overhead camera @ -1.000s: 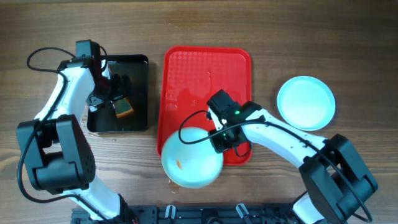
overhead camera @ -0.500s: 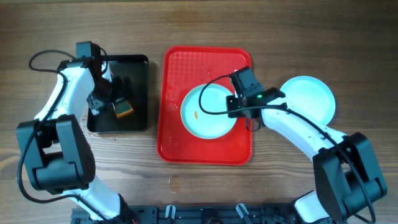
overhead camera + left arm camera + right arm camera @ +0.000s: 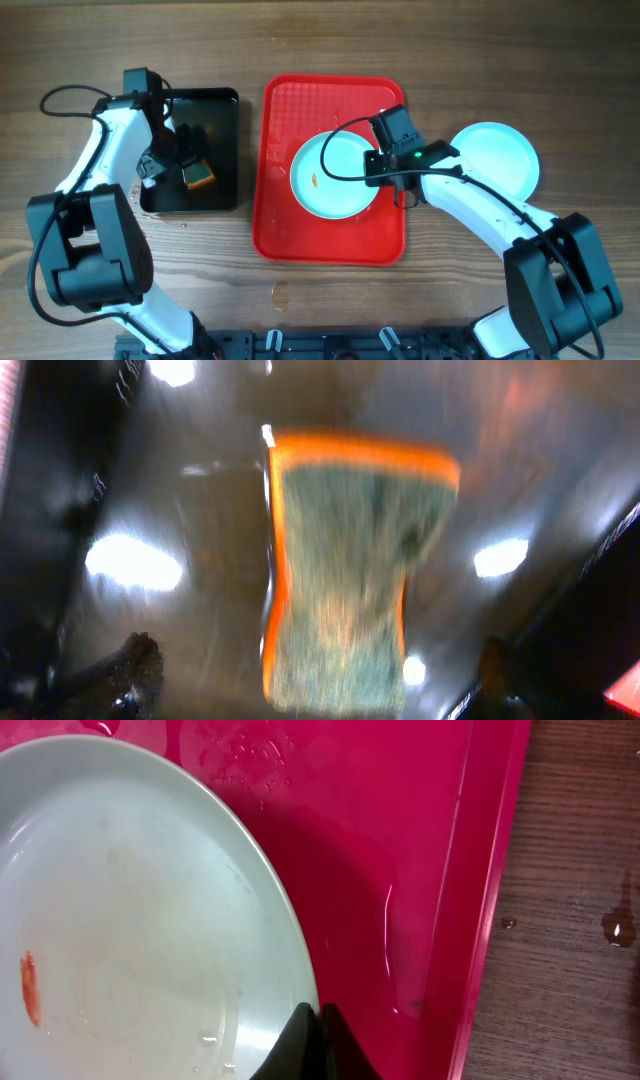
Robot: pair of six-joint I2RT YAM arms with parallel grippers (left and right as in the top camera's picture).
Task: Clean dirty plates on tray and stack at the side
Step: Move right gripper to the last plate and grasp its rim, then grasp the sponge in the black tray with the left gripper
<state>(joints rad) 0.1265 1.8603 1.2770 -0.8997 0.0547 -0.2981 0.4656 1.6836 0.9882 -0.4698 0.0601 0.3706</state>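
Jaws of the right gripper (image 3: 312, 1025) pinch the rim of the smeared plate (image 3: 335, 178) on the red tray (image 3: 300, 100); hold it steady. The left gripper (image 3: 310, 665), jaws wide astride the sponge (image 3: 340, 560), should close squarely

No text, label, brand, number or sign is showing legibly in any of the views. The left wrist view is blurring heavily, so any fine marking on the sponge (image 3: 340, 560) just ahead of the left gripper (image 3: 312, 672) is possibly going unread.
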